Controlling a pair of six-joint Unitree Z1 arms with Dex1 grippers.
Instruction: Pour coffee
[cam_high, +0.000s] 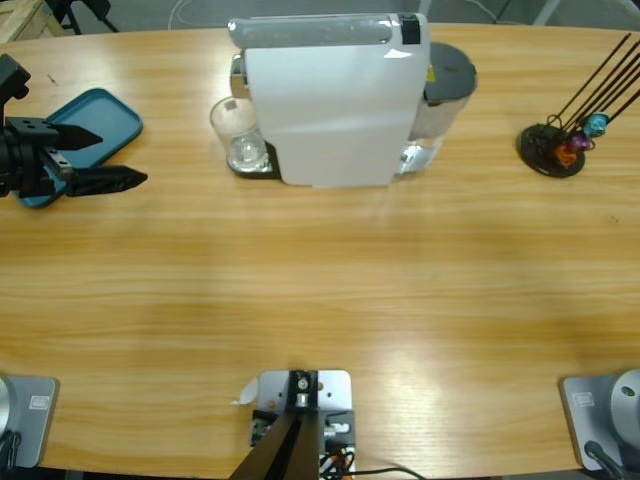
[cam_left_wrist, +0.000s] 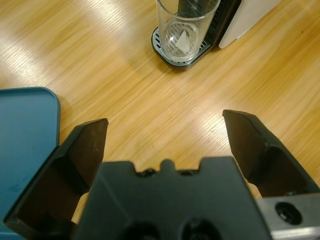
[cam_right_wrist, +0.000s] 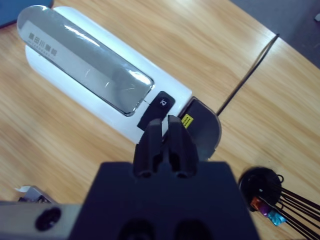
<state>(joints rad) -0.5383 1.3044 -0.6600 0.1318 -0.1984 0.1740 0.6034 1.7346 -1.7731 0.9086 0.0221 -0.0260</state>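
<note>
**Glass waits on the drip tray while both grippers hang clear**

While the long wooden table (cam_high: 330, 290) carries everything, its biggest load is the white box-shaped coffee machine with a silver top panel (cam_high: 335, 95), which lies directly ahead of and below the right gripper (cam_right_wrist: 166, 131). That gripper's two black jaws are pressed together with nothing between them, their tips lined up over the machine's black button (cam_right_wrist: 162, 102). Beyond them to the right stands a round black stand of thin black rods holding coloured capsules (cam_right_wrist: 265, 192).

A flat teal plastic tray (cam_left_wrist: 25, 145) sits beside and partly under the left gripper (cam_left_wrist: 165, 130), well below its left jaw. Those jaws are spread wide and hold nothing. Straight ahead of them, well apart, a clear glass tumbler (cam_left_wrist: 186, 25) stands upright on the machine's small dark drip tray (cam_left_wrist: 175, 55). Whether any coffee lies in the tumbler cannot be told; its bottom looks clear.
</note>
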